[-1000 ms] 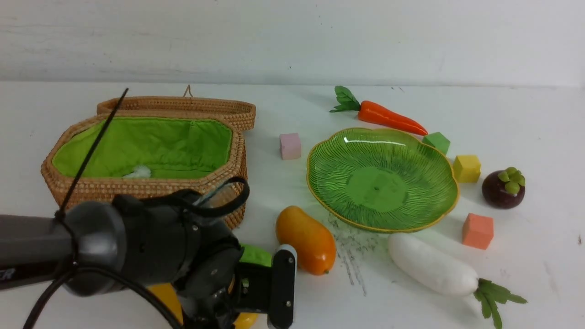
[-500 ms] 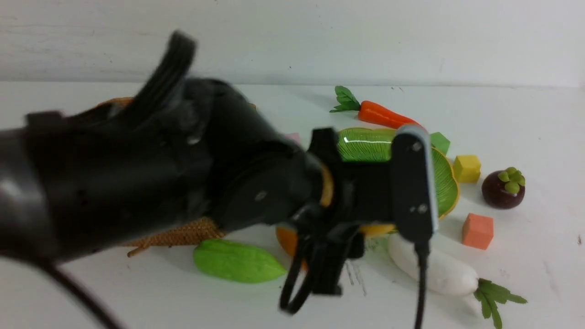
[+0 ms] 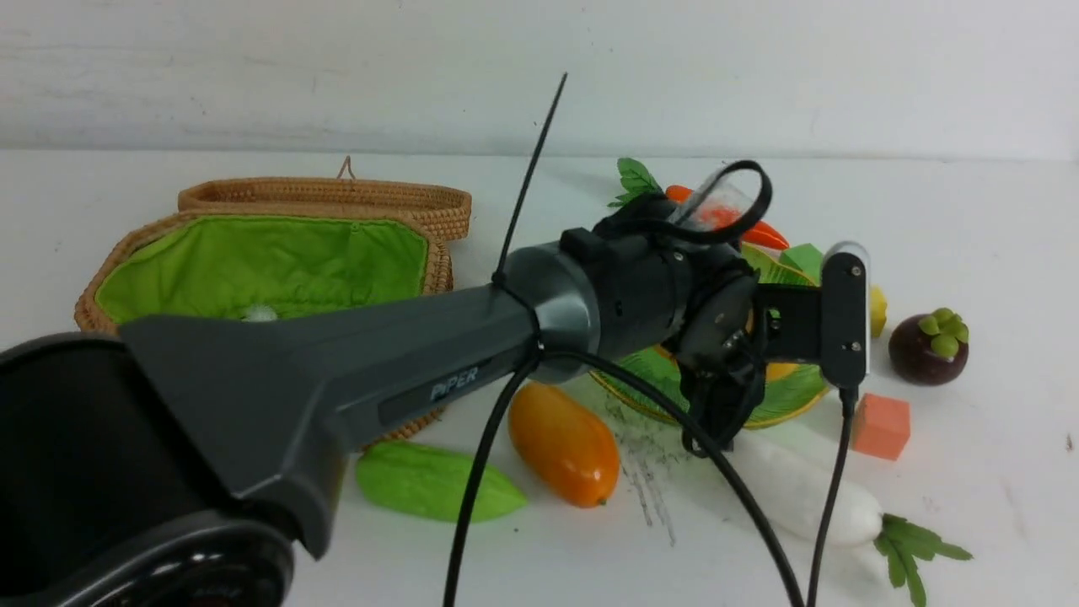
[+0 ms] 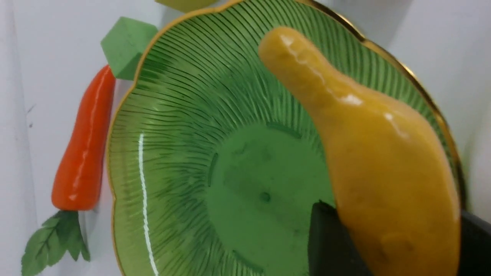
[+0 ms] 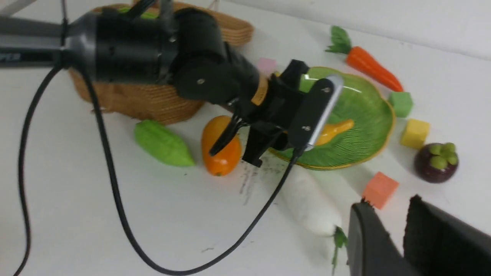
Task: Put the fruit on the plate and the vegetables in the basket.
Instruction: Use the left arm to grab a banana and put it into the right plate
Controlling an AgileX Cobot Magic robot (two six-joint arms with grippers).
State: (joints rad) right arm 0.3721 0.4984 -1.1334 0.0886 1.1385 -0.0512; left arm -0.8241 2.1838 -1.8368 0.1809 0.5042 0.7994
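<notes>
My left gripper (image 3: 788, 337) is shut on the yellow squash (image 4: 376, 153) and holds it just over the green plate (image 4: 191, 153); I cannot tell if the squash touches it. The mango (image 3: 563, 443) and the gourd (image 3: 434, 480) lie in front of the open basket (image 3: 126, 244). The radish (image 3: 801, 493) lies in front of the plate. The carrot (image 4: 84, 145) lies behind it. The mangosteen (image 3: 929, 347) stands to the plate's right. My right gripper (image 5: 389, 205) is open and empty, above the table near the radish's leaves.
An orange cube (image 3: 881, 426), a yellow cube (image 3: 877, 310) and a green cube (image 3: 805, 257) stand round the plate's right side. A pink cube (image 5: 266, 64) sits between basket and plate. The left arm and its cables (image 3: 480, 472) stretch across the mango and radish.
My left arm has risen from the table's near edge with the squash and swung forward and right, from beside the gourd to over the plate. The gourd now shows.
</notes>
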